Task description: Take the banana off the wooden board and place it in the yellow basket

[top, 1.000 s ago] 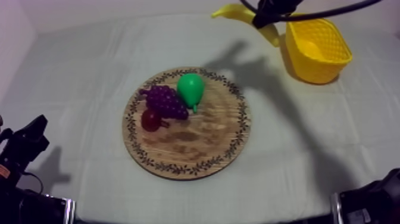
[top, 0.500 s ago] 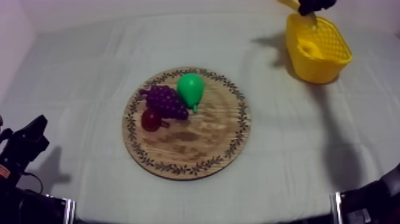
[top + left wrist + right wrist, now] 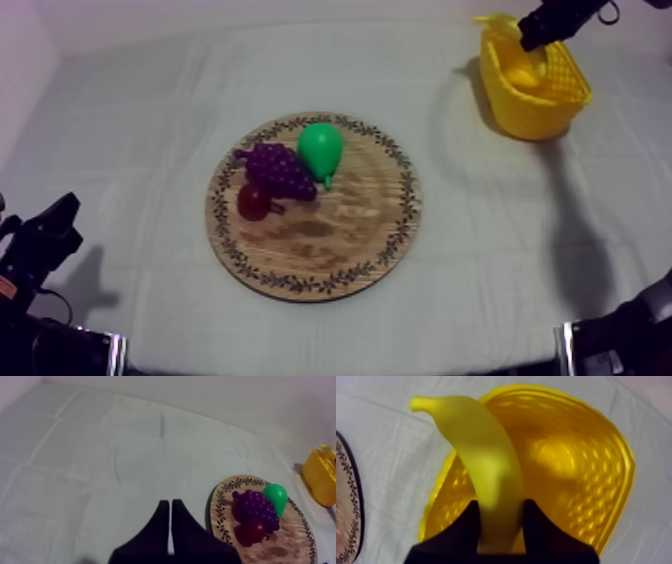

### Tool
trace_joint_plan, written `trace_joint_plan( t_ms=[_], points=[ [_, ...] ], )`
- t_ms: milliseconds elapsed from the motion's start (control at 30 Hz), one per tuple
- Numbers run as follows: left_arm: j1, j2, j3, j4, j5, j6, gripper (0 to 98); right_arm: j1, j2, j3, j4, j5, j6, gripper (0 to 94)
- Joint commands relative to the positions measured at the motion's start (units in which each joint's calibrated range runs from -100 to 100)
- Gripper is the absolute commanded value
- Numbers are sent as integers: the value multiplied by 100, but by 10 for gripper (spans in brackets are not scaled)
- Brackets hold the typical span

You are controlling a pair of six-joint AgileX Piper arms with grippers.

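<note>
A: where's the banana (image 3: 486,466) at?
B: pinched in the right gripper (image 3: 501,507), top view's upper right; long axis runs out over the yellow basket (image 3: 576,451), tip past its rim; left gripper (image 3: 171,510) closed on nothing, far off

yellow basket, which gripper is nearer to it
Right. The right gripper holds the banana over the yellow basket. The left gripper sits shut at the table's near left edge, across the wooden board from the basket.
</note>
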State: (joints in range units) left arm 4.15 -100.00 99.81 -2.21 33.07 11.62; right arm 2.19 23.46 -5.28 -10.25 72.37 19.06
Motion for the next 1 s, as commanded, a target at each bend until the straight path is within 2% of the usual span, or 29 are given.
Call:
trace_joint_plan(
  t_ms=[0, 333, 633, 800, 867, 967],
  points=[
    [1, 0, -3, 4, -1, 0, 1, 41, 72, -6, 15, 10, 13, 194],
    [1, 0, -3, 4, -1, -2, 1, 135, 487, 110, 76, -271, -1, 214],
    [1, 0, -3, 4, -1, -2, 1, 142, 542, 409, 229, -889, -392, 389],
    [1, 0, -3, 4, -1, -2, 1, 159, 360, 564, 283, -1048, -528, 447],
    [1, 0, -3, 4, -1, -2, 1, 180, 243, 636, 266, -1101, -520, 416],
    [1, 0, -3, 4, -1, -2, 1, 217, -2, 819, 277, -1287, -633, 173]
  ],
)
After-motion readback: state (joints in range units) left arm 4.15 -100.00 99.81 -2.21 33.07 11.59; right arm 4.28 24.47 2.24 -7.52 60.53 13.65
